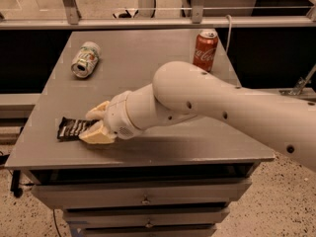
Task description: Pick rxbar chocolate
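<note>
Camera view: is looking down across a grey bench [148, 58] from its front edge.
Drawers [143, 191]: are sitting shut under the bench front, nearest the camera.
Bar [71, 128]: is lying flat on the bench near the front left corner. Its dark wrapper is facing up with pale lettering showing, and its long side is running left to right.
Hand [87, 126]: is sitting low over the bench at the bar's right end and pointing left. It is closing, with one cream finger [98, 135] lying on the near side of the bar's end and the other on the far side. The bar's end is lying between them. Whether either finger is touching the wrapper, I cannot tell.
Arm [222, 107]: is reaching in from the right edge, crossing the front half of the bench and bending at a rounded white joint.
Green can [85, 59]: is lying on its side on the far left of the bench, with its open end facing the camera, well apart from the bar.
Cola can [205, 51]: is standing upright at the far right of the bench, behind the arm.
Rail [148, 22]: is running across just behind the bench.
</note>
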